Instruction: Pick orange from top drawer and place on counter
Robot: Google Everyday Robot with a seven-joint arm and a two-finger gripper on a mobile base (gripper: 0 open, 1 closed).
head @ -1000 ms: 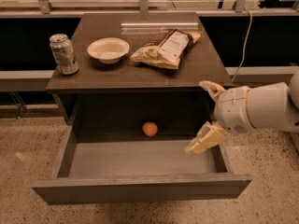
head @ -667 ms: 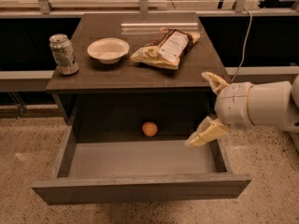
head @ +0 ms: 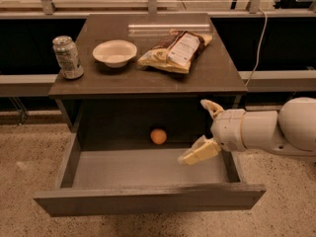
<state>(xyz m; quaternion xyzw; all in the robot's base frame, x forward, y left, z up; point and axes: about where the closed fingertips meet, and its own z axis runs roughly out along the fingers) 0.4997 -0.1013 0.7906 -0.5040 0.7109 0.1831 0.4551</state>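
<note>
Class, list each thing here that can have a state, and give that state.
Top drawer: pulled open.
Orange: loose at drawer's back.
Gripper: open, over drawer's right side.
Soda can: upright on counter.
White bowl: upright, looks empty.
Chip bag: lying flat.

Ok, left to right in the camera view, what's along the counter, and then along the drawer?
Counter: can → bowl → chip bag. Drawer: orange at the back → gripper, open, over the drawer's right side, clear of the orange.
</note>
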